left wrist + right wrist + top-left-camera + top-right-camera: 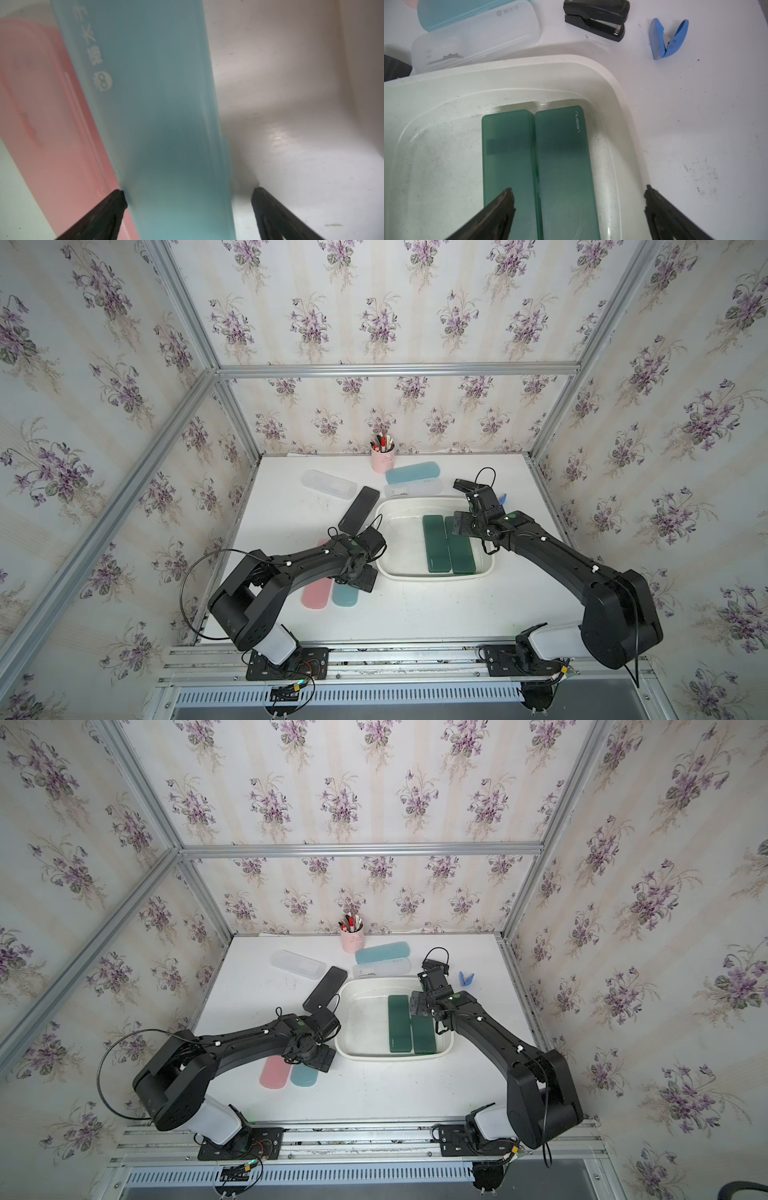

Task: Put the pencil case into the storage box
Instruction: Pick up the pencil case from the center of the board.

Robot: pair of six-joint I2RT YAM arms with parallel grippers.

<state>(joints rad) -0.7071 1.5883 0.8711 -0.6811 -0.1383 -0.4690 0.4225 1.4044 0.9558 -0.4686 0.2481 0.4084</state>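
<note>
Floral wallpaper with purple bouquets is covering the walls around a white table [415, 614] framed by aluminium rails. Near the table's middle, a storage box [415, 501], a shallow white tub, is sitting with two dark green pencil cases [436, 545] lying side by side on its floor, touching along their long edges.

The left gripper [189, 191] is pointing down over a teal pencil case [162, 104]. This case is lying flat on the table just outside the box's near left corner, touching a pink pencil case [52, 114] alongside it. The jaws are standing wide open, one finger on each side of the teal case. One fingertip is sitting at the seam between the teal and pink cases, and nothing is being gripped.

The right gripper [577, 189] is hovering above the box, over the green cases, with its jaws spread wide and empty.

Beyond the box, a light blue pencil case [411, 472] and a clear pencil case [413, 490] are lying together. A second clear pencil case [328, 484] and a black pencil case [359, 510] are lying further left. A pink pen cup [383, 462] is standing by the back wall. A black stapler [596, 18] and a small blue clip-like tool [668, 39] are lying past the box's far right corner.
</note>
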